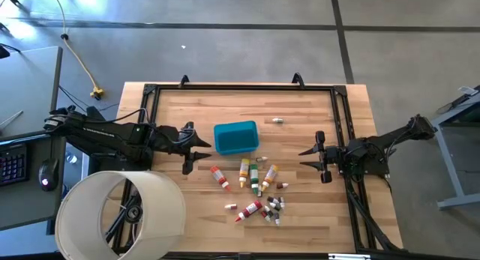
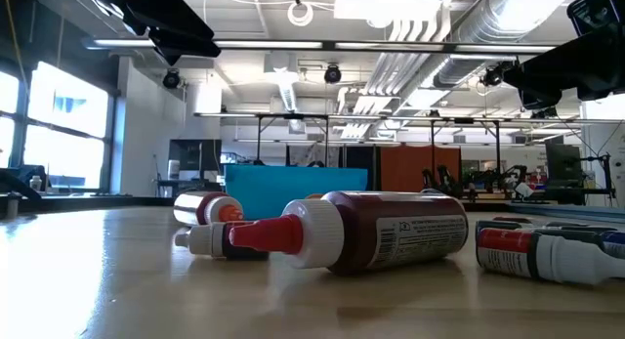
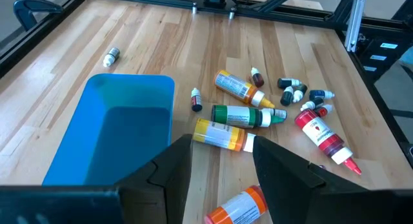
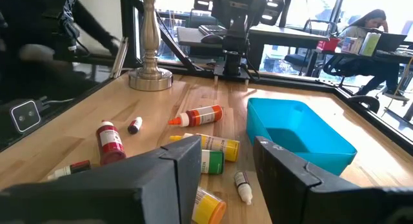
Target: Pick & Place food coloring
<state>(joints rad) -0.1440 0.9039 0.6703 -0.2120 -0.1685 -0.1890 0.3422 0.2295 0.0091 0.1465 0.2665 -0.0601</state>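
Dark-red bottle point(image 2: 386, 230) lies nearest low camera, on table. Food coloring point(image 1: 255, 186) scattered centre frame, below blue tub point(image 1: 235, 136), which looks empty. You've placed none yet. Left gripper point(image 1: 196, 146), right gripper point(image 1: 313, 155): fingers apart, holding nothing.

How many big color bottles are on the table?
5. Orange, yellow, green and amber lie in a row beside the tub; red lies apart by the tiny vials. None looks hidden.
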